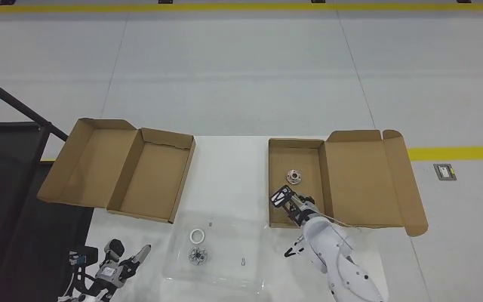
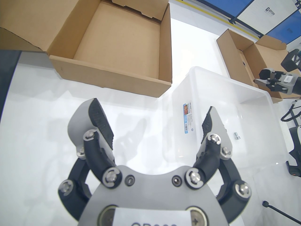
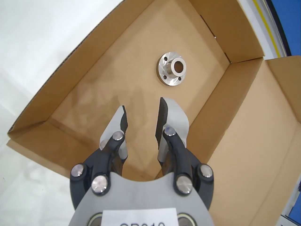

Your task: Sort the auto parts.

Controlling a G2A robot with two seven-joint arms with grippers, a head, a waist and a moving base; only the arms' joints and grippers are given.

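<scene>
Left tool wide open, empty, over bare desk. Clear bin just ahead of it, small stud inside. Right tool part open, empty, over right box. Flange flat on box floor just past its tips, not touching. Drop looks done, so lift straight up and clear the wall before swinging binward.

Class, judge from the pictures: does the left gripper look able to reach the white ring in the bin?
Probably yes: the left gripper is open beside the lidless bin, and the ring lies uncovered near that side.
</scene>
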